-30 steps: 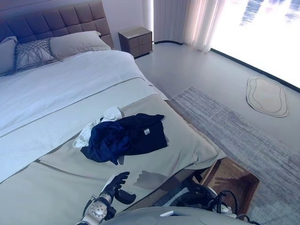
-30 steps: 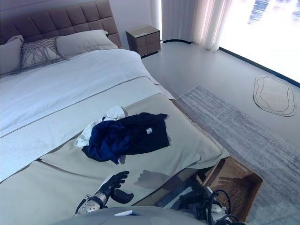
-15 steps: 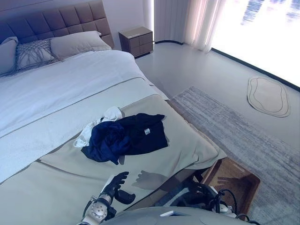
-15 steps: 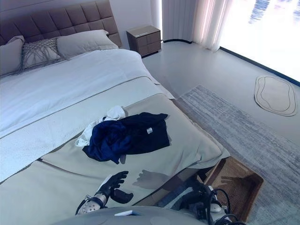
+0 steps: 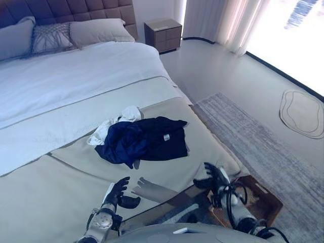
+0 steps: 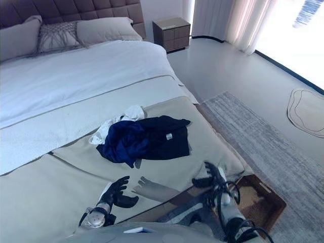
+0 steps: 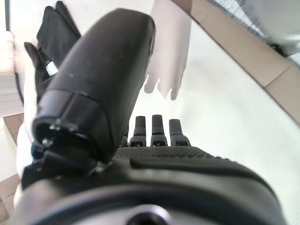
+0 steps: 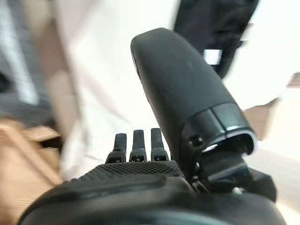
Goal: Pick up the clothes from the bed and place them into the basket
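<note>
A heap of clothes lies on the bed's beige cover (image 5: 66,167): a black garment (image 5: 164,138), a dark blue one (image 5: 121,144) and a white piece (image 5: 126,114) behind them. My left hand (image 5: 116,192) hovers open over the cover, short of the heap and empty. My right hand (image 5: 215,177) is open too, raised by the bed's foot corner with nothing in it. The brown wicker basket (image 5: 263,202) stands on the floor beside that corner. In the left wrist view the black garment (image 7: 56,33) shows beyond the thumb (image 7: 103,79).
Pillows (image 5: 98,31) and a tufted headboard (image 5: 76,9) are at the far end of the bed. A nightstand (image 5: 163,34) stands beside it. A grey rug (image 5: 263,142) covers the floor to the right, with a small oval mat (image 5: 304,106) farther off.
The camera has shifted, so the whole scene moved. My right hand has risen into view by the bed's foot corner. My left hand stays low over the cover.
</note>
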